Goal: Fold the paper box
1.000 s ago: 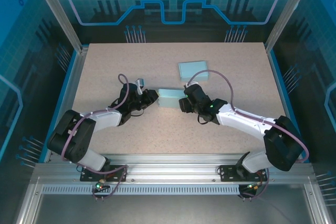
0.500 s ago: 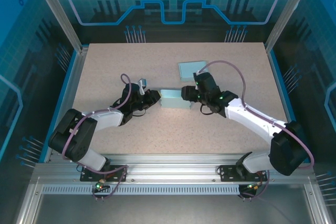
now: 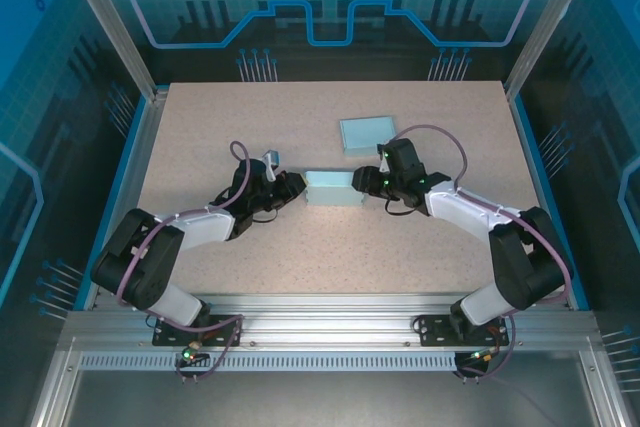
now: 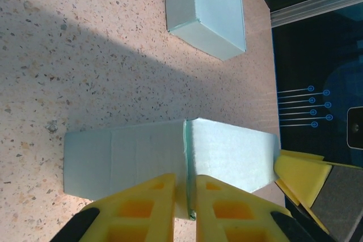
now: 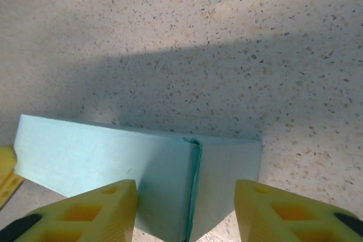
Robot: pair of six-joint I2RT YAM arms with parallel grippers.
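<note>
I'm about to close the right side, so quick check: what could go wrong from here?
The left pincer grips only a thin seam of the paper box; a push from the opposite end could pull it free or crumple it.
The right pincer straddles that opposite end, jaws open; closing there may crush the wall instead of folding it.
The second box lies close beyond that arm and could get nudged.

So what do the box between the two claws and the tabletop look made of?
The paper box: thin pale-teal card, matte, with crisp folded edges and a visible seam. The tabletop: beige with dark speckles, smooth and flat, probably a stone-look laminate, though the look alone leaves that open.
</note>
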